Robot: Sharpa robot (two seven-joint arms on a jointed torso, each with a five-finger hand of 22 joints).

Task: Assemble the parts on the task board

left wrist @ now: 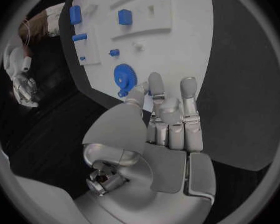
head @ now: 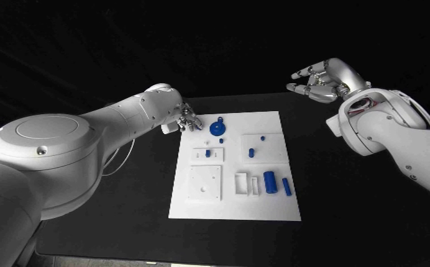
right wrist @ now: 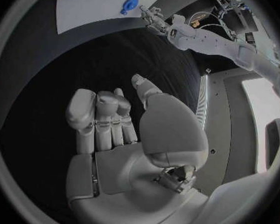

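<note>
Now the left hand (head: 187,122) is hovering at the upper left corner of the task board (head: 269,205), fingers loosely curled and pinching a small blue part, the blue gear (head: 218,128) just beside it. Lower down, blue parts (head: 269,182) are lying loose, awaiting assembly. At the upper right, the right hand (head: 320,82) is waiting clear, fingers half-curled, empty.

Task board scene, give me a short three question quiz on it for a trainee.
1. True or false: the right hand rests on the task board.
2. Which hand is nearer the blue gear? A left hand, B right hand.
3. Fill in: the right hand is raised beyond the board's ____ edge.

Key: 1 false, it holds nothing, off the board. 2 A. 3 right.
</note>
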